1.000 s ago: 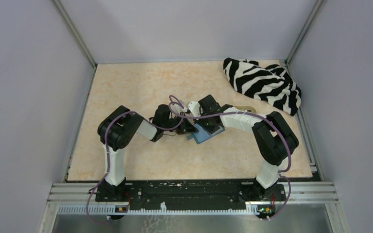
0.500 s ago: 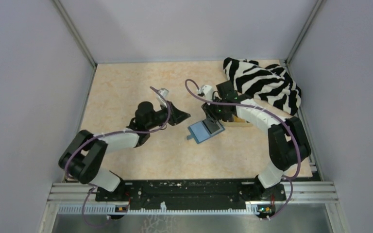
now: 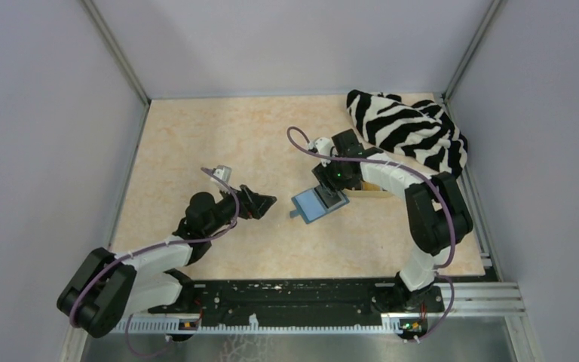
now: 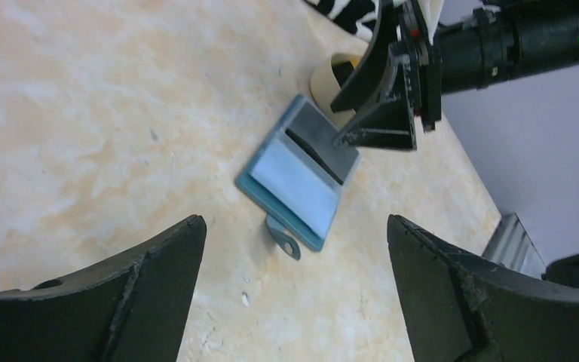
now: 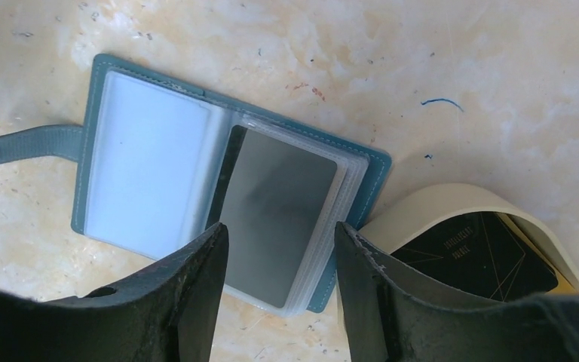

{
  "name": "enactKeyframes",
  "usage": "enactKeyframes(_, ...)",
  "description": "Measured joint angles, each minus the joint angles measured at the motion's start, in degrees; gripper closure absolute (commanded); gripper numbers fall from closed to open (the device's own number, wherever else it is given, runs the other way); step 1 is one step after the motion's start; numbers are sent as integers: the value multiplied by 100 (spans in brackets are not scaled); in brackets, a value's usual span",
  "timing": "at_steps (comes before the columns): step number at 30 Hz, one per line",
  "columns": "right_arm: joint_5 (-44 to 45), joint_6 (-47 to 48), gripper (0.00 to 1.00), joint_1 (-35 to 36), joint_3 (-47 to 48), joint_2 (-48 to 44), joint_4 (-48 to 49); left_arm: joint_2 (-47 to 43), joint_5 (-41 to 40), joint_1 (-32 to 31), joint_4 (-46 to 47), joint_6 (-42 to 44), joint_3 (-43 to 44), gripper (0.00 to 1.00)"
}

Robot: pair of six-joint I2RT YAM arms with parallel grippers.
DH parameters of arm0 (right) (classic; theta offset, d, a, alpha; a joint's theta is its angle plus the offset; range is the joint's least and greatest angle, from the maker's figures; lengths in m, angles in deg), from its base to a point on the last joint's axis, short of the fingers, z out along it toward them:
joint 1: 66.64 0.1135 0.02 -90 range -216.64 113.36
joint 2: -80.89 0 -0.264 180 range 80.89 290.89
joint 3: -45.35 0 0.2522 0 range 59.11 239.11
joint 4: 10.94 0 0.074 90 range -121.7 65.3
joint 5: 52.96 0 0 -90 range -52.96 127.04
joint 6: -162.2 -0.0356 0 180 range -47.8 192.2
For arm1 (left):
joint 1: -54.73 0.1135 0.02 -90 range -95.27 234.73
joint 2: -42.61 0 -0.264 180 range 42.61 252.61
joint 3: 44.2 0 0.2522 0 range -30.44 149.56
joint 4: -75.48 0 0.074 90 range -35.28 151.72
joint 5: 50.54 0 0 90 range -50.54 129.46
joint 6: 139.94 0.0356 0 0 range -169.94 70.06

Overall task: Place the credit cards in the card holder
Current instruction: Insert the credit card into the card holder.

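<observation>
Card holder (image 3: 317,204) lies open at 3 o'clock from the left gripper (image 4: 294,222) (jaws spread wide, empty). The right gripper (image 5: 280,234) hangs over the page that holds a dark credit card (image 5: 279,200), jaws half apart, gripping nothing, possibly touching it.

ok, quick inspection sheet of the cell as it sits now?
Surface: beige marbled table, small marks, one blue scribble.
Job's things: card holder lying open, dark card in its right sleeve; more credit cards in the tan oval tray, a black one on top.
Clutter: zebra-striped cloth, far right corner.
Grippers: left pincer open, empty, apart from the holder; right pincer open, empty, over the sleeved card.
Cables: purple cable looped on each arm, nothing snagged.
Surroundings: pale walls, black base rail.
</observation>
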Motion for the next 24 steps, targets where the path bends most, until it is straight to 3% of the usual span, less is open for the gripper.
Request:
enactKeyframes(6,61,-83,51,9,15,181,-7,566,785,-2,24,-564,-83,21)
enactKeyframes(11,-2,-149,61,7,114,306,-92,977,1158,-142,-177,-986,-68,23)
enactKeyframes(18,-422,-319,63,55,118,326,-223,957,74,-1250,-1652,-1333,608,25)
enactKeyframes(24,-1110,-514,61,243,184,332,-321,901,-1014,-1458,-2699,-1799,796,34)
